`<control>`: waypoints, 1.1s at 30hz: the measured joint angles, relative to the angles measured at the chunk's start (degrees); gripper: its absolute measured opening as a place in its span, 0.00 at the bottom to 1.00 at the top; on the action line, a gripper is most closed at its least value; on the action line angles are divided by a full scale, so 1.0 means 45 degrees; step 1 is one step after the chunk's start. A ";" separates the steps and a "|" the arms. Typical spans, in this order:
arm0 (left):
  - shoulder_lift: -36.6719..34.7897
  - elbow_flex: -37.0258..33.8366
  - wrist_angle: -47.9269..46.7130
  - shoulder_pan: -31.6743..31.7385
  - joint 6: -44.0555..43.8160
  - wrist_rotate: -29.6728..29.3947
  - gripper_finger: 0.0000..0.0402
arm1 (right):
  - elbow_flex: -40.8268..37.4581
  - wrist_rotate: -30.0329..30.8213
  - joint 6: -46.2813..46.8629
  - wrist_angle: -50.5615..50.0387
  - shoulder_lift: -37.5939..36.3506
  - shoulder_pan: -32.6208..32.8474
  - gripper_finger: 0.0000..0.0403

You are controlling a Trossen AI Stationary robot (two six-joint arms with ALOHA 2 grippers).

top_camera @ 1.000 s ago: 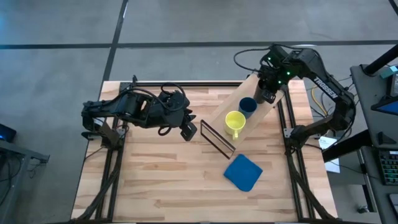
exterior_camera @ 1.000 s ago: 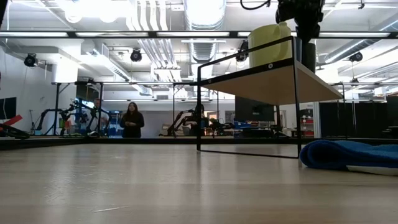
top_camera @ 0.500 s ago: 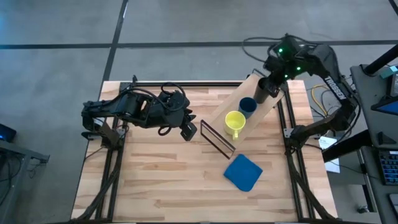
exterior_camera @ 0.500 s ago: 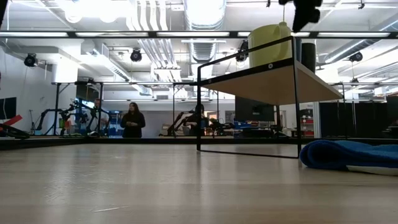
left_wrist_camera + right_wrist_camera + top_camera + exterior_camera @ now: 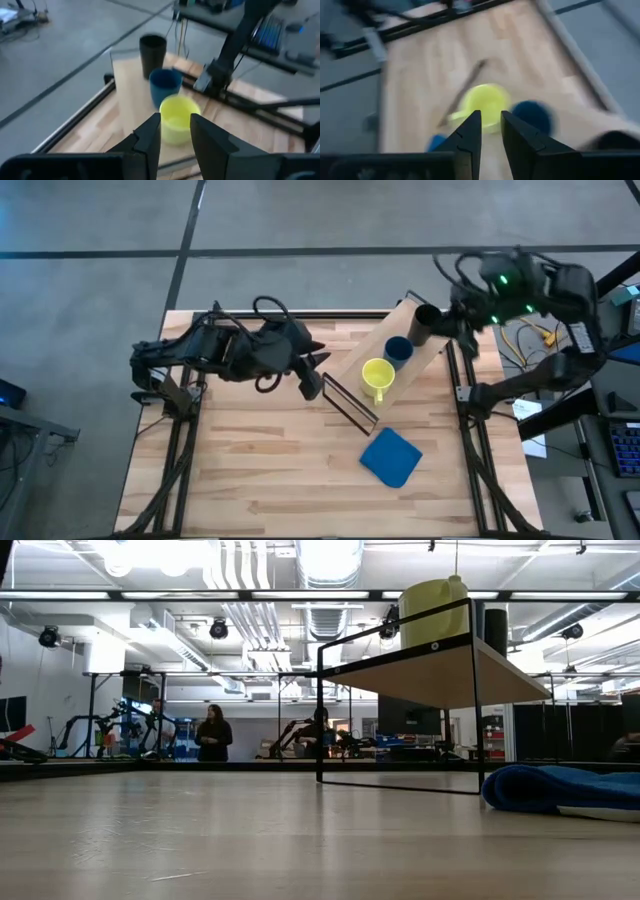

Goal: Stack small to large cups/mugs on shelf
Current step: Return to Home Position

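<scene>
Three cups stand in a row on the light-wood shelf [image 5: 352,366] [image 5: 430,675]: the black cup [image 5: 424,325] [image 5: 152,52] at its far end, the dark blue cup [image 5: 398,350] [image 5: 165,87] in the middle, and the yellow mug [image 5: 377,377] [image 5: 176,120] [image 5: 432,612] at its near end. My right gripper [image 5: 463,326] [image 5: 490,131] hangs just inside the table's far right corner, open, looking back at the mug [image 5: 485,102]. My left gripper [image 5: 318,373] [image 5: 175,134] hovers left of the shelf, open, pointing at the cups. Neither touches anything.
A flat blue pad [image 5: 390,457] [image 5: 560,788] lies on the table near the shelf's near end. The shelf's black frame [image 5: 345,402] stands close to my left gripper. Bare tabletop spreads across the near and left parts. People stand in the room beyond [image 5: 212,732].
My right gripper has risen from the black cup and drawn back toward the table's far right corner, leaving the cup upright on the shelf's far end. My left gripper has swung a little toward the shelf.
</scene>
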 joint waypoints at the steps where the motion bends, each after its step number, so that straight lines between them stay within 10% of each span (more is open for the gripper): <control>1: -0.0027 0.0000 0.0311 0.0056 0.0092 0.0002 0.23 | -0.0115 -0.0013 0.0562 -0.0007 -0.0217 0.0710 0.17; 14: -0.1253 0.0000 0.0811 -0.0029 0.1080 0.1358 0.23 | -0.2213 0.3522 0.5340 0.0739 -0.1533 0.7683 0.17; 25: -0.1708 -0.0073 0.0765 -0.0068 0.2889 0.1317 0.23 | -0.3208 0.3492 0.3736 0.1666 -0.1364 0.8182 0.17; 33: -0.1469 -0.0083 0.2220 -0.0211 0.4753 0.1917 0.23 | -0.3265 0.3474 0.0989 0.7110 -0.1767 0.8186 0.17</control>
